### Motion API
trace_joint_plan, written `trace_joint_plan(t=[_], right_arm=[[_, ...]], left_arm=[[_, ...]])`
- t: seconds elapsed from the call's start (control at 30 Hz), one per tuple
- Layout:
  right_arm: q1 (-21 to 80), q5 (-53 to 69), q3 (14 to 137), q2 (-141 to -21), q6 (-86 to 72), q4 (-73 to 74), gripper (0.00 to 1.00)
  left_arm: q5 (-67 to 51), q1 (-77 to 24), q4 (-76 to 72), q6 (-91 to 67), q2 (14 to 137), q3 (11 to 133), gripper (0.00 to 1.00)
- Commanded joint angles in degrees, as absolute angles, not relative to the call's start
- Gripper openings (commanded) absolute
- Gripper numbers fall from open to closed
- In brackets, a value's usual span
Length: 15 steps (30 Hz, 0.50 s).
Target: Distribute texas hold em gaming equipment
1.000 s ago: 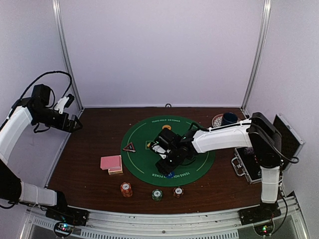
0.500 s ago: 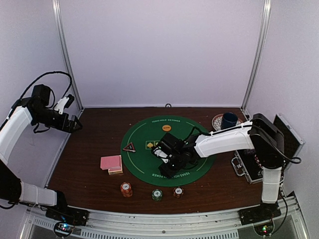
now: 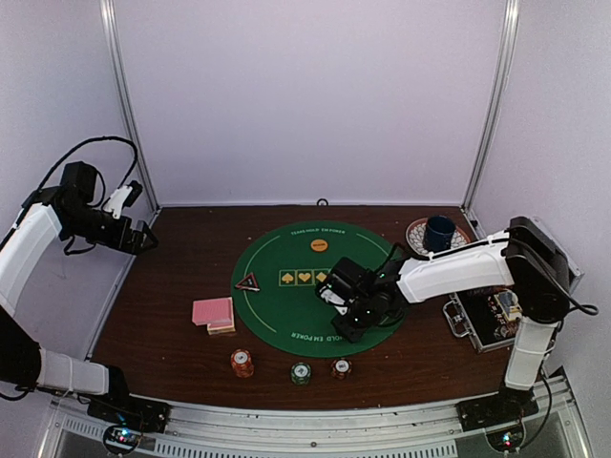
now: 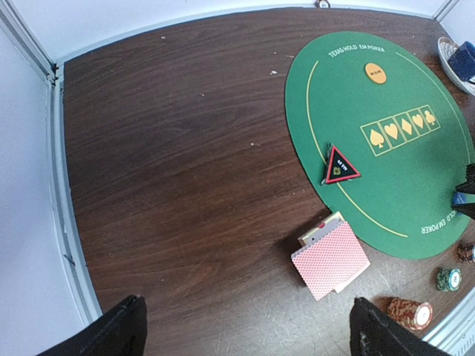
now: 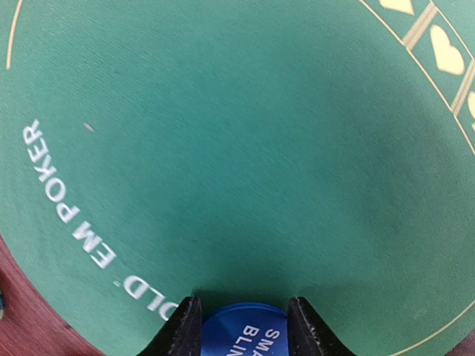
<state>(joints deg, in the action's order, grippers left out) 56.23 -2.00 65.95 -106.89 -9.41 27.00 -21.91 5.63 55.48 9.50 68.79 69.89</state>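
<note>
Overhead, the table (image 3: 181, 315) is walled at left, back and right, with a rail along its near edge; a broad band of wood runs between the mat (image 3: 286, 310) and the left wall. Raised over the table's left side, the left gripper (image 4: 249, 334) has its fingers (image 4: 119, 330) spread wide with nothing between them. Low over the mat's near-right part, the right gripper (image 5: 243, 305) has its fingers (image 5: 182, 330) set against either side of the blue button (image 5: 245, 332), which fills the gap. Right of the mat: case (image 3: 487, 320), mug (image 3: 439, 229). Left of it: cards (image 3: 214, 313). Along the near edge: three chips (image 3: 301, 373). On the mat: orange button (image 3: 319, 245); at its left rim, marker (image 3: 247, 281)
</note>
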Motion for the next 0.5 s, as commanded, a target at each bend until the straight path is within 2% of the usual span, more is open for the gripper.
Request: trace_joint_plan(t=[0.0, 0.2, 0.37, 0.47], right_arm=[[54.2, -6.5, 62.6, -104.1, -9.6, 32.2, 0.42], [53.0, -7.5, 62.8, -102.9, -9.6, 32.8, 0.44], [53.0, -7.3, 65.7, -100.6, -9.3, 35.0, 0.61], [53.5, -6.4, 67.3, -97.6, -9.2, 37.1, 0.69]], left_arm=[[-22.8, 5.8, 55.2, 9.1, 68.9, 71.7, 0.98], [-23.0, 5.7, 55.2, 9.0, 69.3, 71.8, 0.98], [-22.8, 5.8, 55.6, 9.0, 69.4, 72.3, 0.98], [-22.5, 5.8, 55.8, 9.3, 69.4, 72.4, 0.97]])
